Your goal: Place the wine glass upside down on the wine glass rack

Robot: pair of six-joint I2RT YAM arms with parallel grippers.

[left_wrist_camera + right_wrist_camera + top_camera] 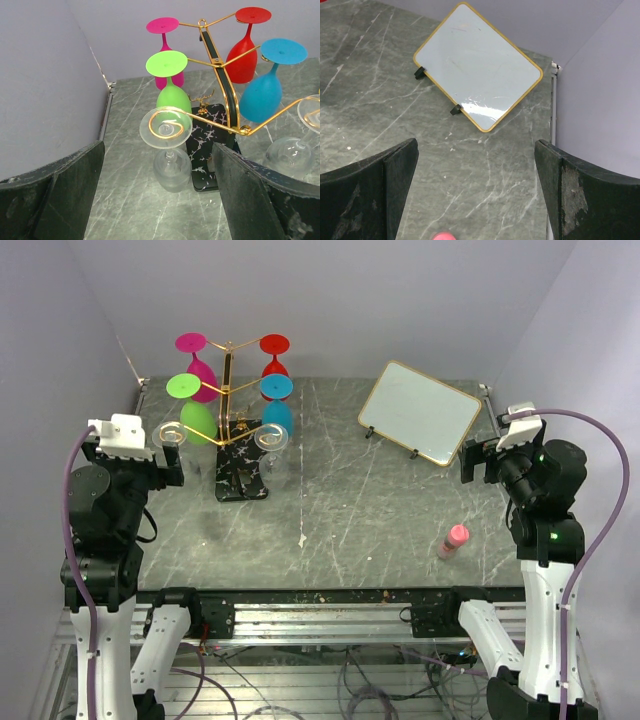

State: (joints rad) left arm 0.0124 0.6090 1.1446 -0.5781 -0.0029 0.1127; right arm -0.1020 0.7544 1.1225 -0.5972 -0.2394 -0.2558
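Clear stemmed wine glass [171, 167] hung bowl-down, foot caught in lower-left spiral of thin gold tree-shaped wire rack [227, 95] to keep it from dropping. Left gripper [157, 155] spread wide, empty, near it. Right gripper [475, 150] likewise apart, idle facing gold-framed whiteboard [477, 65]. Looks done.

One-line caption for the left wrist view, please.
Open left gripper facing the gold wine glass rack, hung with four coloured wine glasses and two clear wine glasses, all upside down.

Readable text: none anywhere.
whiteboard [477, 65]: blank face, ahead between the right fingers [365, 200].
wine glass rack [202, 150]: base shows white veining only, no letters, ahead between the left fingers [60, 195].
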